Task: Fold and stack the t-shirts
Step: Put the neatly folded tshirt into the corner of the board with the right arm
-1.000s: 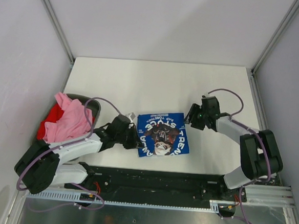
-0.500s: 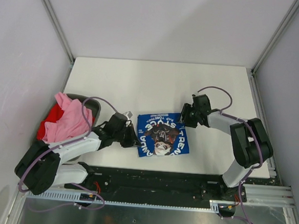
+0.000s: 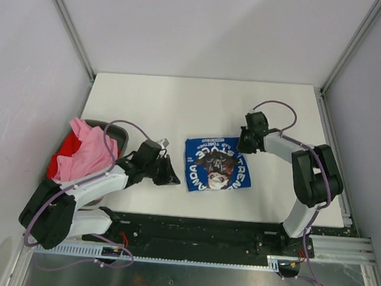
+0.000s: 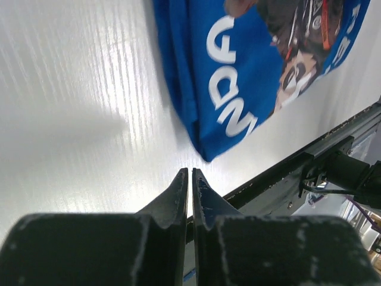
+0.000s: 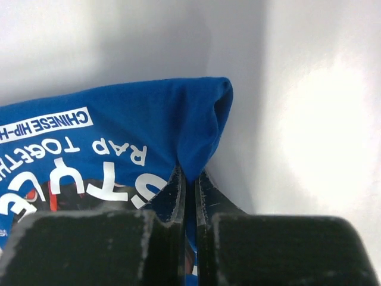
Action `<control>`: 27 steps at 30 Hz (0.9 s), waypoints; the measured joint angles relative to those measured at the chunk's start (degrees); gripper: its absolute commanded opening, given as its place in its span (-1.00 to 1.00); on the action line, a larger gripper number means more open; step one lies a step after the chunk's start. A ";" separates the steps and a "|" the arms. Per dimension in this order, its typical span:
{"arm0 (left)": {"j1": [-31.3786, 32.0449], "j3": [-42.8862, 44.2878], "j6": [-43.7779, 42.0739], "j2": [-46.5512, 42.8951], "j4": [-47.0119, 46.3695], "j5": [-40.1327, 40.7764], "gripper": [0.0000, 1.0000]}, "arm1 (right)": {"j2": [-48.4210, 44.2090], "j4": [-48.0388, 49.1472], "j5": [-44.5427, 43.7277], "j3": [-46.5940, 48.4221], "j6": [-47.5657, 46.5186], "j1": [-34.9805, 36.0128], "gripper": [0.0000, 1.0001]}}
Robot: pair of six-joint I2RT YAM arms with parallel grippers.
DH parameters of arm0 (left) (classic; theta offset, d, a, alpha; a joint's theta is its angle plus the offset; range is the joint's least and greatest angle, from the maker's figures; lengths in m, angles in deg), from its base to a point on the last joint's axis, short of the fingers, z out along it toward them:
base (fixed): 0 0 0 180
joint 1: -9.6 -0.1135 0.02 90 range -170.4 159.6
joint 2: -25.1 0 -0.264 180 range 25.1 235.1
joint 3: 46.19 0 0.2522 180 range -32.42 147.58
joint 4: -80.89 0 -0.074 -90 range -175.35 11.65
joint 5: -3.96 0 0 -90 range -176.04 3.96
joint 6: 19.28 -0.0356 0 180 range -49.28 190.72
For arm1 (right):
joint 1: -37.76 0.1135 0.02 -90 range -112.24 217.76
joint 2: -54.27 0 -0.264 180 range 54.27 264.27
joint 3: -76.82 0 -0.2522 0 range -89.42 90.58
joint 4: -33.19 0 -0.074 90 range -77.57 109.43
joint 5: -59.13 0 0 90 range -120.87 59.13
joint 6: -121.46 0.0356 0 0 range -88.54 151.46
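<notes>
The blue t-shirt (image 3: 216, 166) lies folded into a small rectangle on the white counter (image 3: 180, 109), near the front edge and a little right of the middle, with its white lettering and round picture facing up. The right gripper (image 5: 189, 177) is at the far right corner of this shirt; its fingers are pressed together, and a fold of the blue cloth is pinched between the tips (the wrist camera shows this clearly). The left gripper (image 4: 189, 174) is low over the counter just beside the shirt's near left corner, not touching it. Its fingers are closed together with nothing between them. The pink t-shirt (image 3: 88, 154) lies crumpled at the left edge of the counter, on top of the red t-shirt (image 3: 57, 165), well apart from the blue one.
</notes>
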 measured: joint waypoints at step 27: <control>-0.61 19.10 -7.13 15.32 7.65 -1.49 -0.83 | 37.20 -14.78 -13.75 61.11 -23.76 -22.88 -1.00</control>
